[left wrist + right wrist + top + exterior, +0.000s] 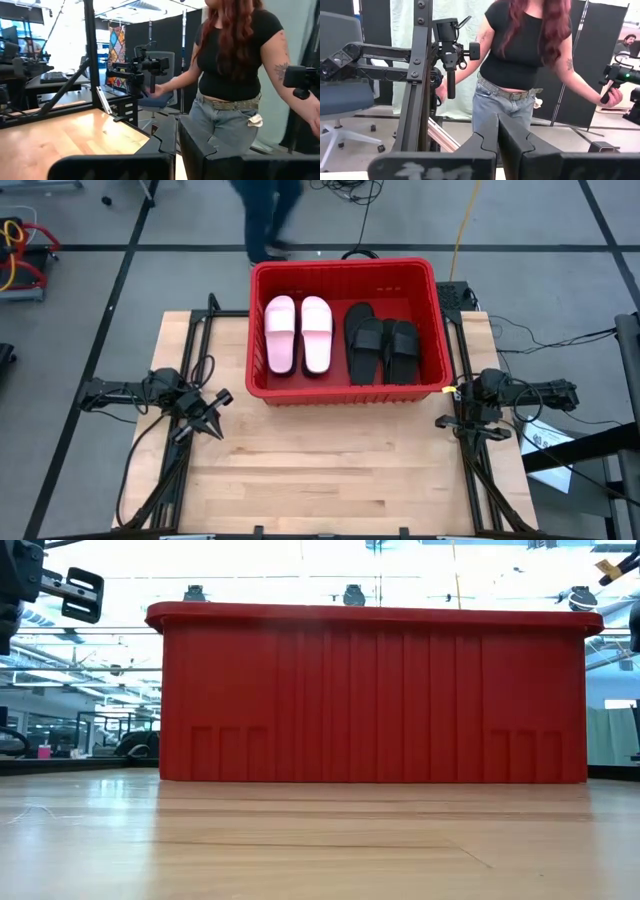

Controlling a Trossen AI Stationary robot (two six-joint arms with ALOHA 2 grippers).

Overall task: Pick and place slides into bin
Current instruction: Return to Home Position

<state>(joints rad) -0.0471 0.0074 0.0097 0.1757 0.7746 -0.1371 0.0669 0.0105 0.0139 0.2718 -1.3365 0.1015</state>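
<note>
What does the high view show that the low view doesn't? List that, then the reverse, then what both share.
Only the high view: the pink slides and the black slides lying side by side inside the red bin, the left arm and the right arm whole, one at each side of it, and a person's legs beyond the table. Only the low view: the bin's ribbed outer wall and the room behind it. Both: the bin and the wooden table.
</note>
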